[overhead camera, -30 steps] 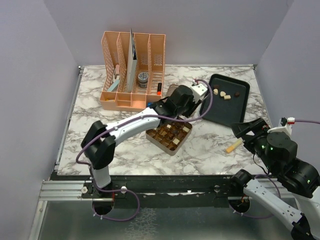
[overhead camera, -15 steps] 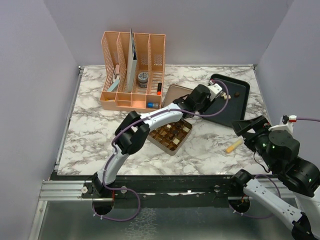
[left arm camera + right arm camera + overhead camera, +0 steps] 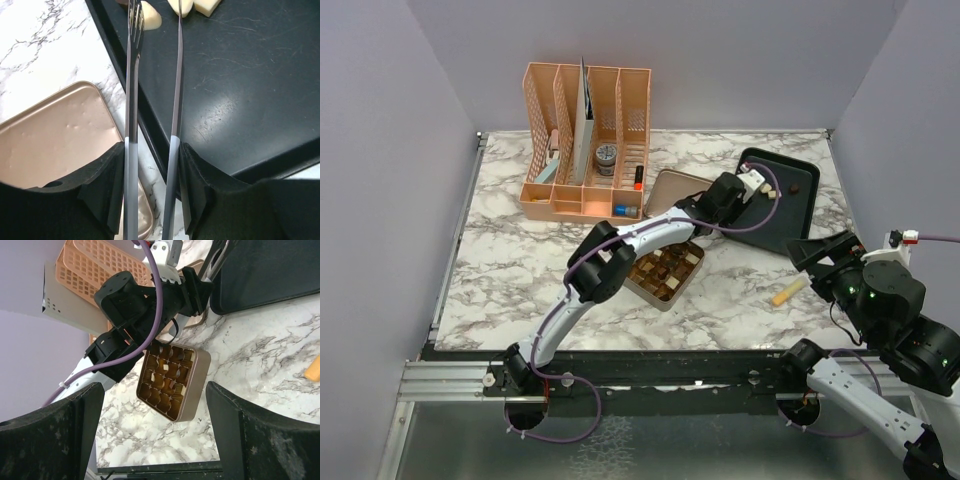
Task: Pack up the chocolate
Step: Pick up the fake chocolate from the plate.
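Observation:
Small cream chocolate pieces [image 3: 150,20] lie in the far-left part of the black tray [image 3: 240,100], and a few pieces [image 3: 773,192] show on it from above. My left gripper [image 3: 156,7] reaches over that part, its thin fingers open a little, with one cream piece in the gap beside the left finger [image 3: 133,75]. The square gold tin [image 3: 661,271] sits mid-table with brown and cream pieces in its cups [image 3: 170,377]. My right gripper [image 3: 817,256] hovers wide open and empty at the right, looking down on the tin.
The tin's gold lid [image 3: 55,145] lies flat just left of the tray. A peach desk organiser [image 3: 585,140] with small items stands at the back left. An orange stick [image 3: 785,293] lies on the marble near my right gripper. The left arm [image 3: 640,232] stretches over the tin.
My left arm has stretched right and down to the black tray's far-left part. The right arm has barely moved.

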You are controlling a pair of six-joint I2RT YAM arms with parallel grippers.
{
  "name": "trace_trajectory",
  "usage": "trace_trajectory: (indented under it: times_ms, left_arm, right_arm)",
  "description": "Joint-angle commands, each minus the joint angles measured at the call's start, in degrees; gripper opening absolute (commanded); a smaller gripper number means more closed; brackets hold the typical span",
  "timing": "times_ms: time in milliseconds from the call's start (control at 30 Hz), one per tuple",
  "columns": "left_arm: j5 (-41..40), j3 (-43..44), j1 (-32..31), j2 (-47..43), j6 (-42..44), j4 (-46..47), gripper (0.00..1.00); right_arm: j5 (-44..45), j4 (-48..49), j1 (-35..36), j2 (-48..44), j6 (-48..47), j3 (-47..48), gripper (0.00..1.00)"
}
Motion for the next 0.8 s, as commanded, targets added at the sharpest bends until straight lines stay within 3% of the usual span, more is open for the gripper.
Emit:
trace_trajectory:
  times_ms: [0, 767]
  left_arm:
    - [-1.71, 3.89, 0.61, 1.85, -0.49, 1.89, 0.48]
    - [-2.48, 13.15, 1.34, 8.94, -0.89, -0.38, 0.49]
  right_arm:
    - [1.57, -1.32, -0.19, 0.07, 0.44, 1.16, 0.87]
    - [2.93, -1.64, -0.19, -0.64, 0.53, 1.13, 0.87]
